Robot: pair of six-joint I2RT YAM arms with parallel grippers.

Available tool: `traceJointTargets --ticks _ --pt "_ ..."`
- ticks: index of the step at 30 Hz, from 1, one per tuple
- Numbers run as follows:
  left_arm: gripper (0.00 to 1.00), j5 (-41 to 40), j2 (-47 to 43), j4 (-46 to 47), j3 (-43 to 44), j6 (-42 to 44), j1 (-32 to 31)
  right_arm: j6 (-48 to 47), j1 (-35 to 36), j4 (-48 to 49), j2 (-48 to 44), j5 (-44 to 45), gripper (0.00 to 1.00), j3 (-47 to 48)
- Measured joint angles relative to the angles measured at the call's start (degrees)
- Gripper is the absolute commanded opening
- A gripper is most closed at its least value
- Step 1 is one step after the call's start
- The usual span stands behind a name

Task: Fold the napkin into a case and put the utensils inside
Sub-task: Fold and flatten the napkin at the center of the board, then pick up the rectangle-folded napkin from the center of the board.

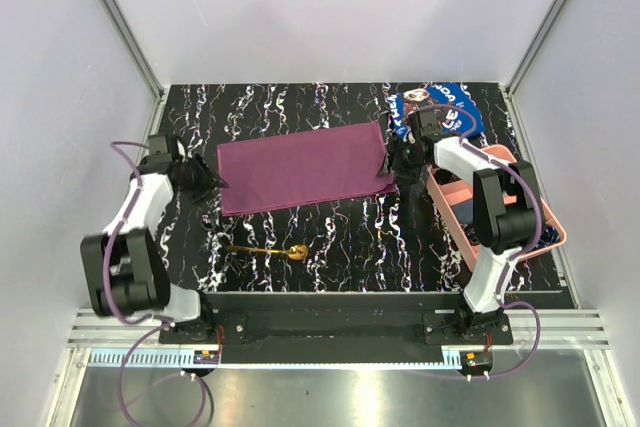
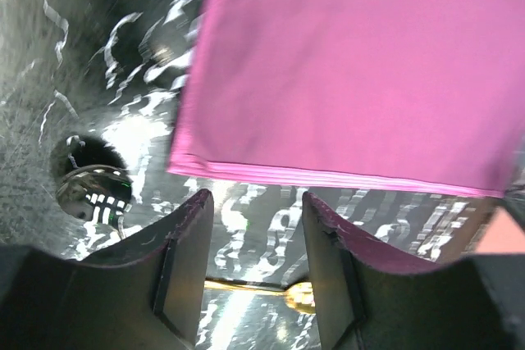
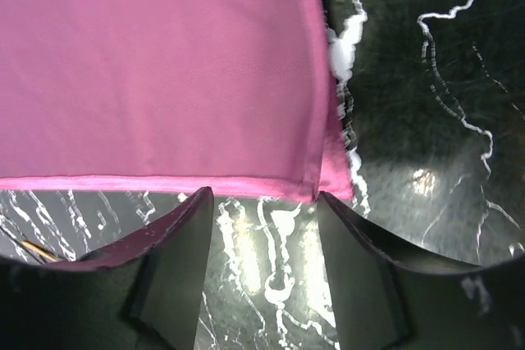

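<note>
The plum-purple napkin (image 1: 303,167) lies flat on the black marbled table, folded into a long rectangle with layered edges (image 2: 353,71) (image 3: 156,63). My left gripper (image 1: 213,183) stands open just off its left end, jaws apart with only bare table between them (image 2: 256,243). My right gripper (image 1: 397,163) stands open at the napkin's right end, nothing between its jaws (image 3: 264,252). The gold spoon (image 1: 268,250) lies on the table in front of the napkin, bowl to the right; part of it shows past the left fingers (image 2: 299,293).
A pink tray (image 1: 545,222) sits at the right edge, under the right arm. A blue printed cloth (image 1: 455,107) lies at the back right. White walls enclose the table on three sides.
</note>
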Motion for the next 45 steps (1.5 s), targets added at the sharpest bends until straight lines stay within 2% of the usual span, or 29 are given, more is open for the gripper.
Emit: traceJointTargets --ticks 2,5,7,13,14,15,21,27,30,33,37,41,45 --pt "0.49 0.3 -4.0 0.5 0.2 -0.3 0.0 -0.8 0.5 -0.3 -2.1 1.4 0.65 0.0" --pt "0.43 1.0 -6.5 1.2 0.2 -1.2 -0.5 -1.6 0.6 -0.9 -4.3 2.6 0.66 0.4" --pt "0.34 2.3 -6.0 2.4 0.0 -2.1 -0.8 -2.1 0.7 -1.2 -4.5 3.3 0.64 1.3" --pt "0.29 5.6 3.3 7.7 0.1 -4.3 -2.4 -3.4 1.3 -0.7 -3.0 2.2 0.47 2.4" --pt "0.29 5.7 5.2 8.1 0.2 -4.3 -2.7 -3.6 1.5 -0.3 -1.8 1.8 0.40 2.9" --pt "0.29 5.8 7.5 8.2 0.5 -4.3 -2.8 -3.8 1.5 0.1 -0.4 1.1 0.38 3.6" --pt "0.29 5.6 17.5 8.2 3.4 -3.8 -3.0 -3.9 1.7 0.9 5.8 1.2 0.35 4.5" --pt "0.29 4.0 20.2 7.1 6.3 -2.4 -3.0 -2.8 1.8 3.9 4.3 1.9 0.34 0.2" --pt "0.33 2.4 20.1 6.5 6.8 -1.2 -3.4 -2.4 1.8 5.6 1.7 2.0 0.36 -3.7" --pt "0.37 0.2 18.4 5.0 6.8 0.0 -5.0 -2.5 1.8 5.0 -0.9 2.4 0.43 -6.5" --pt "0.37 -1.2 12.6 3.6 7.1 1.0 -10.4 -3.8 1.8 2.1 -2.7 4.0 0.60 -6.5" --pt "0.33 -0.6 11.9 3.3 13.2 1.1 -16.9 -5.2 1.8 -1.2 -2.2 5.6 0.68 -1.7" --pt "0.32 1.7 17.7 4.5 21.2 -0.5 -21.7 -7.1 1.8 -2.3 2.2 8.0 0.68 7.2"
